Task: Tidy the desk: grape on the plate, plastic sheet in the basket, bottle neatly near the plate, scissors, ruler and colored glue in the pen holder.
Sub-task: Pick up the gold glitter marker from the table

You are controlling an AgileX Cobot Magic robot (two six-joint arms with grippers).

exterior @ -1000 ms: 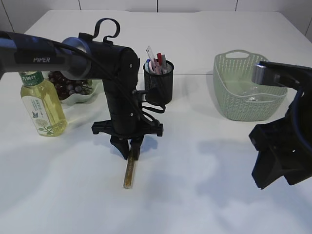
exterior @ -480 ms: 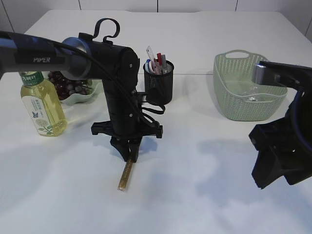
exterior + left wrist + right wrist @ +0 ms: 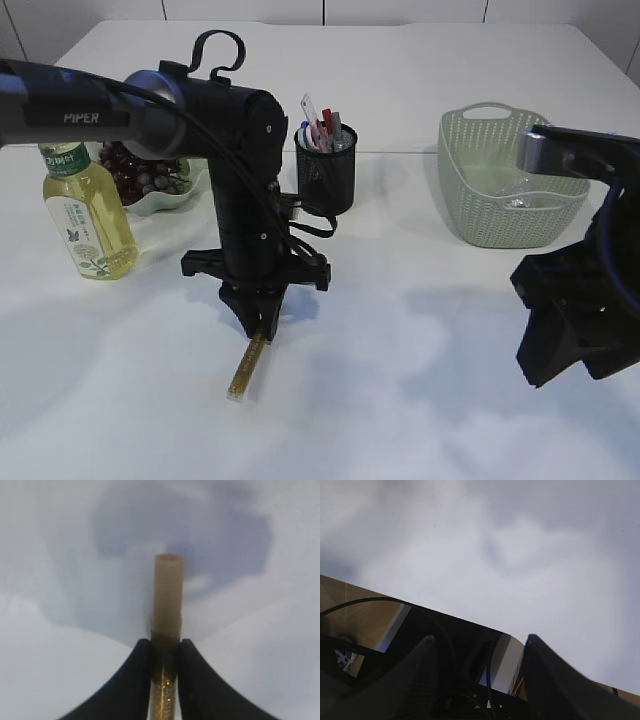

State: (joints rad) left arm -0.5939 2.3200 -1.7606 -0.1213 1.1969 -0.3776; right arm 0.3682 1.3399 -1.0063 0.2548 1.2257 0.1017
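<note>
Left gripper [image 3: 256, 335] clamped on slim gold-glitter glue tube [image 3: 246, 365], tilted for the black mesh pen holder [image 3: 325, 168]; right gripper [image 3: 479, 652] apart, idle.

1. The colored glue [image 3: 247, 365] is a gold-glitter tube with a beige cap.
2. The bottle [image 3: 85, 215] holds yellow liquid under a green neck label.
3. The basket [image 3: 500, 215] is pale green lattice.
4. The pen holder [image 3: 325, 175] is black mesh.
5. The counter [image 3: 400, 400] is white.
6. The grapes [image 3: 140, 178] are dark purple.
</note>
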